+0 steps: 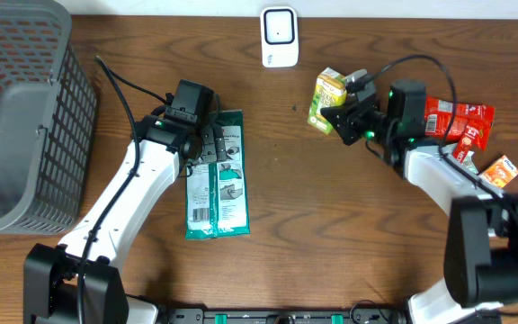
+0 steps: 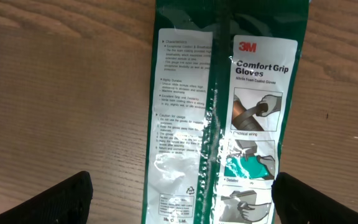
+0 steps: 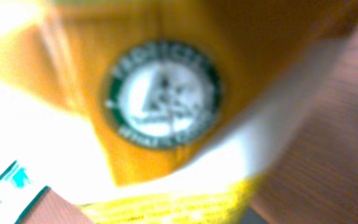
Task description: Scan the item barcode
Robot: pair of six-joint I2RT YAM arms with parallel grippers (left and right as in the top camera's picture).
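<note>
Carton (image 1: 328, 99), yellow and green, sits right of centre near the top of the overhead view, below and to the right of the white scanner (image 1: 279, 37). Its long axis runs roughly up and down the frame. My right gripper (image 1: 342, 115) meets it from the lower right. The wrist view shows only a blurred carton face, so I cannot tell whether the jaws are pinching it. My left gripper (image 1: 207, 148) is spread wide over the glove packet (image 1: 217, 175), well apart from the carton. In my judgement the right arm is nearer, and the scanner lies up and left of it.
</note>
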